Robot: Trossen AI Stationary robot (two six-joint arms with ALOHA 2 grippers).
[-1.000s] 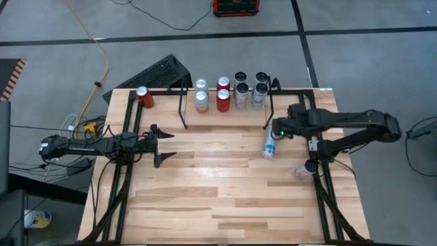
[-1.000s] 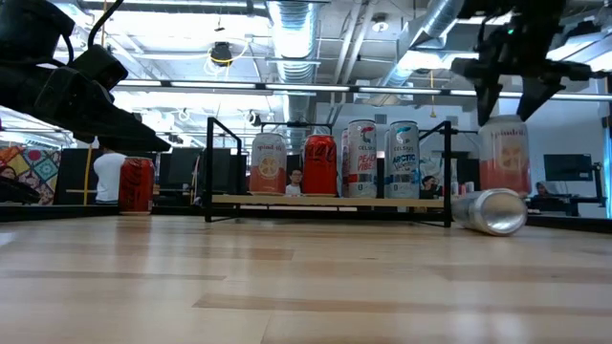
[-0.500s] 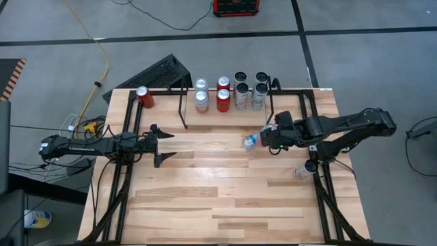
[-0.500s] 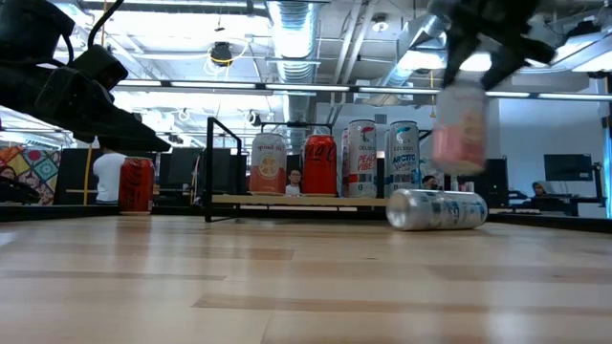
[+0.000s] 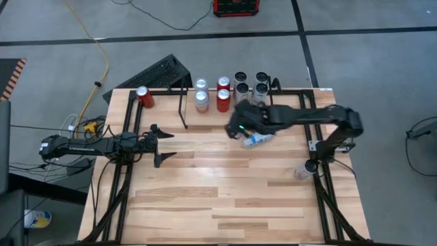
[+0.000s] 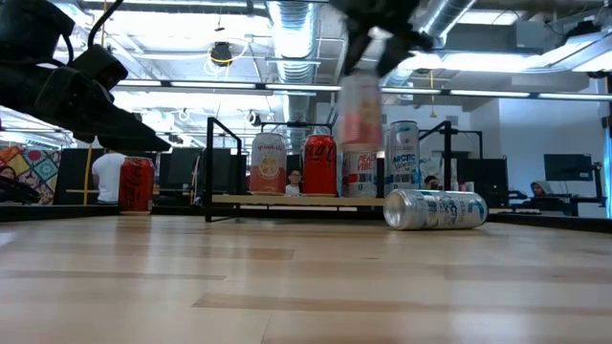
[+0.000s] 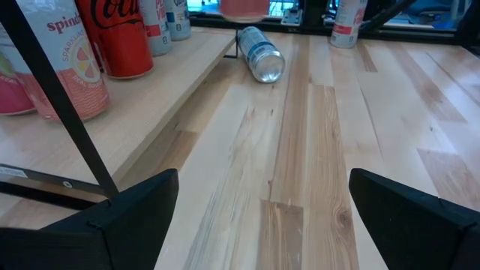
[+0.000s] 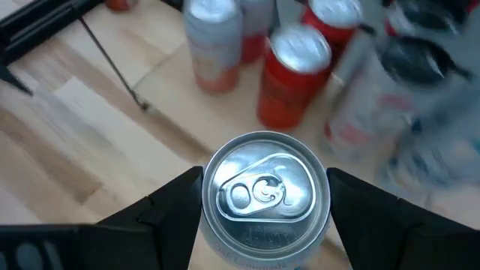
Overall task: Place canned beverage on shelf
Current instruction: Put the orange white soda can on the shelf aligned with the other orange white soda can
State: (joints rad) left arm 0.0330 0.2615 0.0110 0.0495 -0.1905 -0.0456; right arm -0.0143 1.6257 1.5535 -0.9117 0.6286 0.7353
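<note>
**Right arm carrying a can toward the shelf**

High view: the right gripper is over the counter just in front of the shelf; a fallen can lies beside it. The left gripper waits well apart, fingers spread.

Low view: the held can hangs upright, lifted clear, presumably to pass over the shelf board.

Left wrist view: the fallen can rests on its side near the shelf edge.

Right wrist view: both fingers clamp the can's sides, lid up, above standing shelf cans.
</note>
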